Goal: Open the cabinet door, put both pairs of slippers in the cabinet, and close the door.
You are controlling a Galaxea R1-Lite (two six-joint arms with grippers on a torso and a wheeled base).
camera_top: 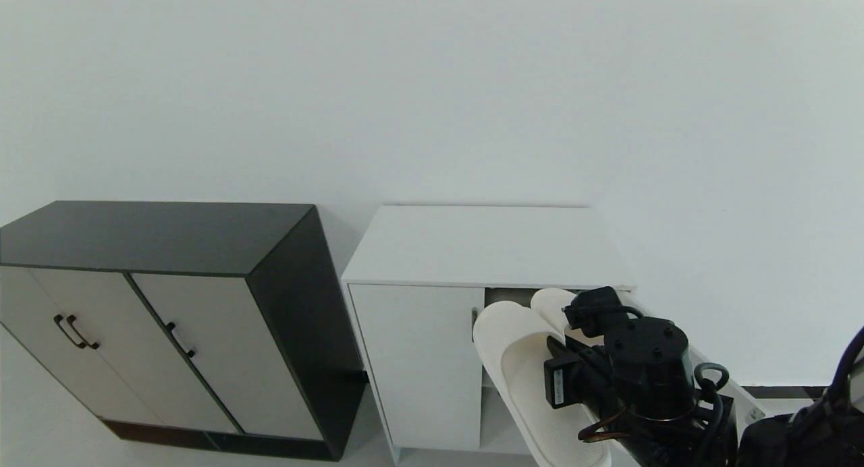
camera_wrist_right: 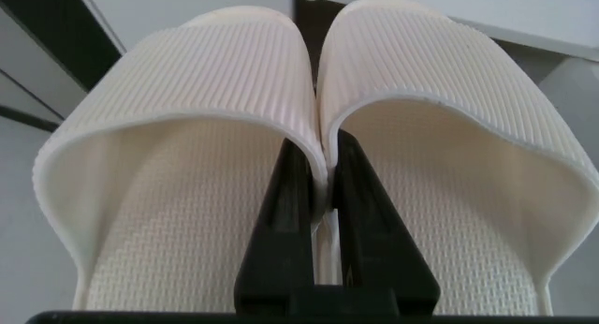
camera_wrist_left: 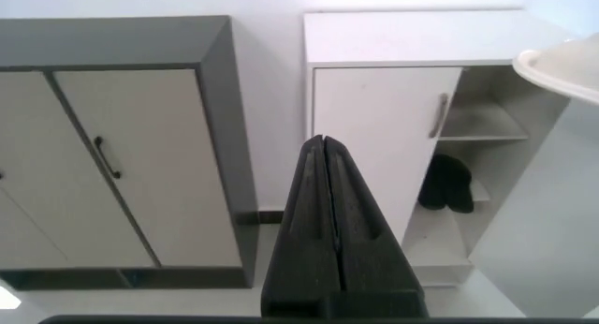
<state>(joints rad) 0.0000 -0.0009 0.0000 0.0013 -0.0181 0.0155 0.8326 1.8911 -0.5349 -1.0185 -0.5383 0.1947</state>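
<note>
Right gripper (camera_wrist_right: 323, 174) pinching 2 cream slippers (camera_wrist_right: 197, 90), white cabinet (camera_top: 486, 248) — open

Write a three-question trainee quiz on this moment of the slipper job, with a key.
1. True or false: the right gripper is shut on the white slippers.
2. Where does the dark pair of slippers lie? A) on top of the black cabinet B) inside the white cabinet C) on the floor by the wall
3. Fill in: the left gripper is shut and holds ____.
Key: 1 true; 2 B; 3 nothing.
</note>
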